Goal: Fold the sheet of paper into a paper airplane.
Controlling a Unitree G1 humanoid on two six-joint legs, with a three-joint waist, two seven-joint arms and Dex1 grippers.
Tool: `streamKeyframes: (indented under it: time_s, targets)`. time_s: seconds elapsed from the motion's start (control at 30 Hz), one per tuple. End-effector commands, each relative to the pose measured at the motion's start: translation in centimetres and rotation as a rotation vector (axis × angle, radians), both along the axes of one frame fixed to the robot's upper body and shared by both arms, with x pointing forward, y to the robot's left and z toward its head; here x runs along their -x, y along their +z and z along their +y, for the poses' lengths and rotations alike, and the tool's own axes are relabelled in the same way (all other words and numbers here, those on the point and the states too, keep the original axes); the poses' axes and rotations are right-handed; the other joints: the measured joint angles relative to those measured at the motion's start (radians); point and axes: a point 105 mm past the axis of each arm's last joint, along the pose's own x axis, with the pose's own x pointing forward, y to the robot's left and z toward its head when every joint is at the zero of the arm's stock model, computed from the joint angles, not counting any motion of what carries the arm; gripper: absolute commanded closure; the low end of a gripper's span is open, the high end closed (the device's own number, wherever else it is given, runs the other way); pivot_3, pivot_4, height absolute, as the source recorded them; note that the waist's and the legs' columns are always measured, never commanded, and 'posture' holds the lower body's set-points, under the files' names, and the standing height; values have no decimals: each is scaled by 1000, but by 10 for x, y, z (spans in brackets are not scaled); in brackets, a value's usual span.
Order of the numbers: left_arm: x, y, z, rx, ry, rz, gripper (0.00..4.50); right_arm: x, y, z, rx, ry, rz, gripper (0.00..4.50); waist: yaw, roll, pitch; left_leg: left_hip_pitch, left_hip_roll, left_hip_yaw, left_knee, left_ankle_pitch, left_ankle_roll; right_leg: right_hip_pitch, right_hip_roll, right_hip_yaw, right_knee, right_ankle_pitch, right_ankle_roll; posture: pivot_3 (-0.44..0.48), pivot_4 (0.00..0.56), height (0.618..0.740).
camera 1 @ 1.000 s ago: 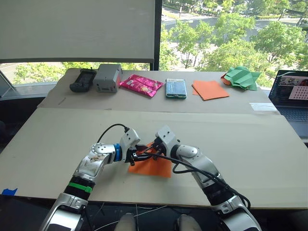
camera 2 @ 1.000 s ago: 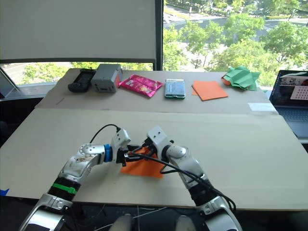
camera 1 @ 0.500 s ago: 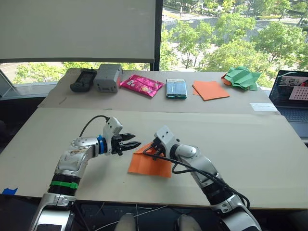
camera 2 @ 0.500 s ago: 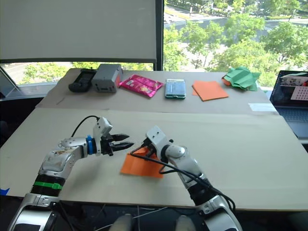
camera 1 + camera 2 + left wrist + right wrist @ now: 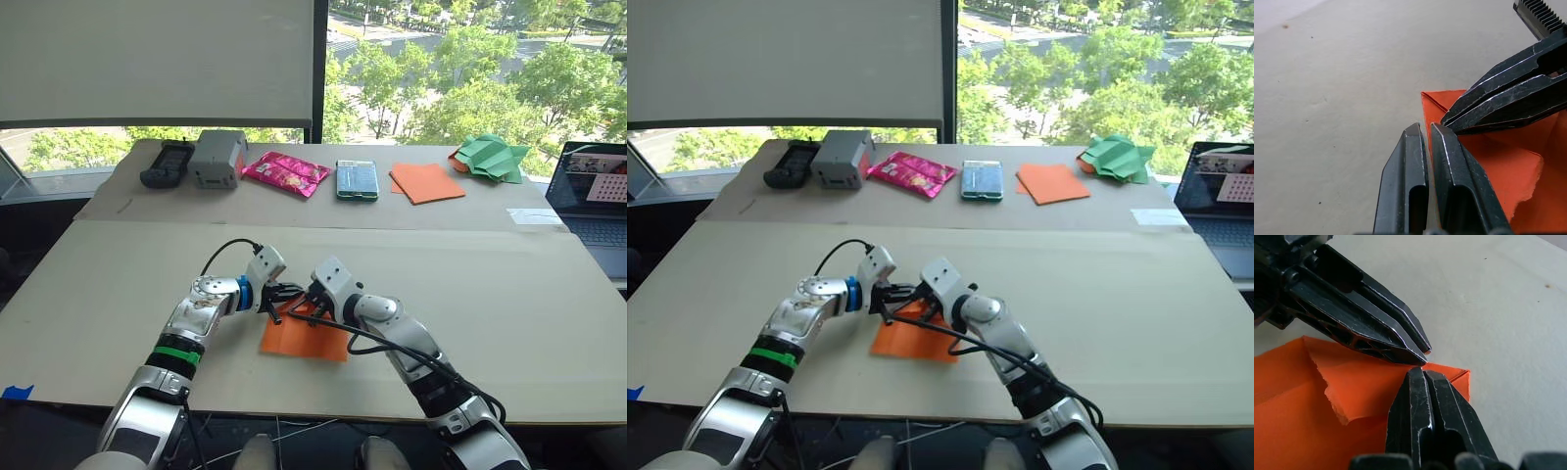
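The orange sheet of paper (image 5: 315,339) lies creased on the near table, with one corner folded over and a torn-looking flap (image 5: 1347,387). My left gripper (image 5: 1425,128) is at the paper's folded corner, its fingers drawn together at the edge. I cannot tell whether paper is pinched between them. My right gripper (image 5: 1422,373) is shut, its tips resting on the same corner (image 5: 1435,100), almost tip to tip with the left gripper (image 5: 282,297). No paper airplane shape is formed.
On the far table stand a black device (image 5: 168,163), a grey box (image 5: 217,157), a pink packet (image 5: 286,172), a teal packet (image 5: 357,179), a smooth orange square (image 5: 428,182) and green crumpled paper (image 5: 492,157). A laptop (image 5: 593,196) sits at the far right.
My left gripper drew away to the left with open fingers, then came back to the paper's corner and closed. The right gripper stayed on the paper.
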Motion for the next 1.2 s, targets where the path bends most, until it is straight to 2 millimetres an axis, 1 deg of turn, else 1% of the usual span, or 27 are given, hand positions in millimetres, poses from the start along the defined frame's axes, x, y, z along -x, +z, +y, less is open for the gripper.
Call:
streamKeyframes:
  time_s: [0.03,0.23,0.33,0.47,0.57,0.67,0.83,1.03,1.2]
  targets:
    - [-1,-7,-1,-59,-25,-20,4148,3,-11,-3,29,-14,38,4500,0,0,0,0,0,0,0,0,0,0,0,0,0,0,0,0,150,702]
    - [9,-29,3,-134,-60,14,4148,3,-12,-3,32,-18,38,4500,0,1,-1,1,0,0,0,0,-1,1,0,0,0,0,0,0,150,702]
    - [17,-40,9,-170,-70,40,4148,2,-11,-2,32,-20,36,4500,0,2,-3,1,0,0,0,0,-1,1,0,0,0,0,0,0,150,702]
    - [27,-50,18,-198,-76,65,4148,2,-11,-2,34,-22,36,4500,-3,4,-5,2,0,0,0,0,-1,1,0,0,0,0,0,0,150,702]
    - [34,-54,26,-200,-65,88,4148,1,-11,-2,36,-22,36,4500,-4,5,-7,2,0,0,0,-1,-1,1,0,0,0,0,-1,0,150,702]
    - [40,-57,33,-210,-54,102,4148,1,-11,-1,36,-21,36,4500,-4,6,-8,2,0,0,0,-4,-7,1,0,0,0,0,-1,0,150,702]
    - [49,-64,49,-235,-22,123,4148,1,-11,0,36,-16,36,4500,-7,7,-9,3,0,0,0,-5,-8,1,0,0,0,-1,-1,0,150,702]
    - [67,-70,73,-256,22,160,4148,2,-12,1,39,-9,37,4500,-18,8,-10,5,1,0,-1,-5,-8,1,0,1,1,-1,-1,0,150,702]
    - [78,-71,85,-260,51,179,4148,1,-11,1,40,-7,37,4500,-26,10,-10,6,1,0,-2,-5,-8,1,0,1,1,-1,-2,0,150,702]
